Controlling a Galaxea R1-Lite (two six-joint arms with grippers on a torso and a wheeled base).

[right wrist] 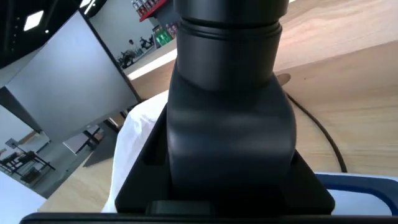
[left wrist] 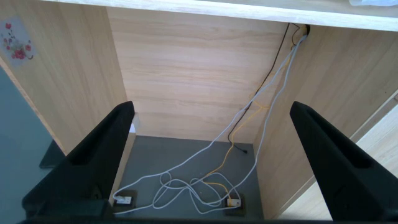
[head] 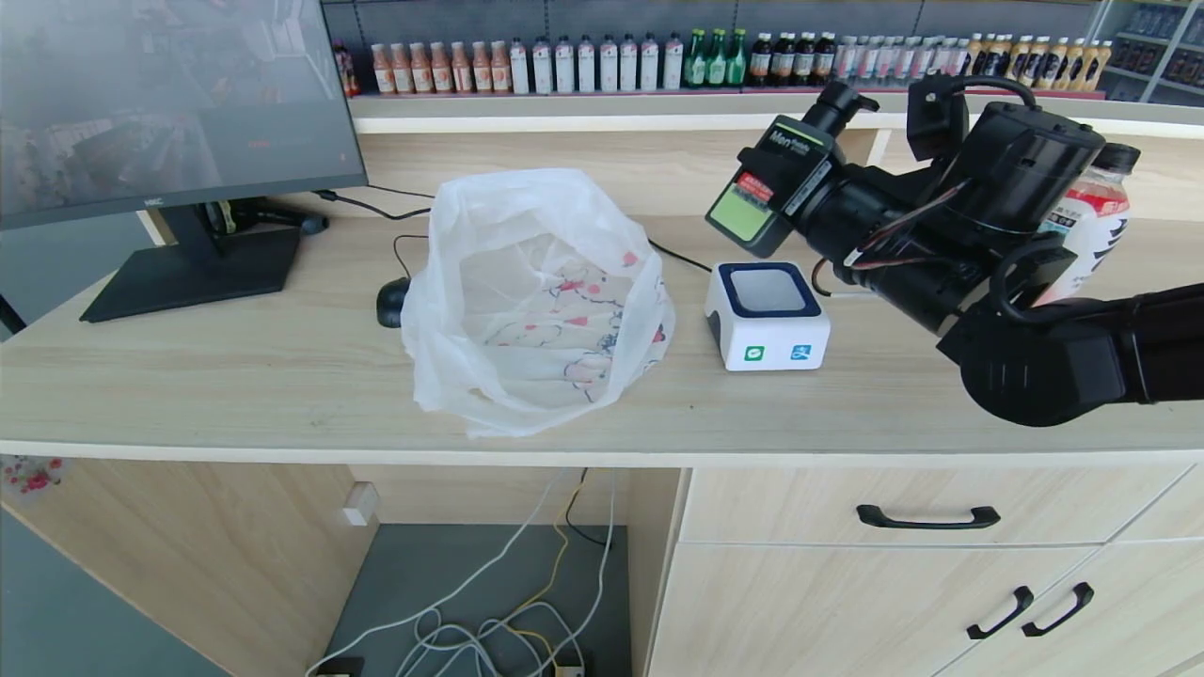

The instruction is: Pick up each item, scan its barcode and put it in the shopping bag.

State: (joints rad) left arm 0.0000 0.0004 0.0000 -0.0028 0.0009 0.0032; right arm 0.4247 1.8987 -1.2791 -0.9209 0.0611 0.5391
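Right gripper [head: 830,214] pinches 1 black pump bottle [head: 769,191] with a green label. The white scanner [head: 767,315] sits just below it, and the open shopping bag [head: 536,291] stands farther off, toward the robot's left. Left gripper [left wrist: 211,112] faces the open space under the counter [head: 235,376], its 2 fingers spread.

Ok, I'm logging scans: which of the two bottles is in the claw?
The dark bottle with the green label, held in the right claw above the scanner; the pale black-capped bottle stands upright, ungripped.
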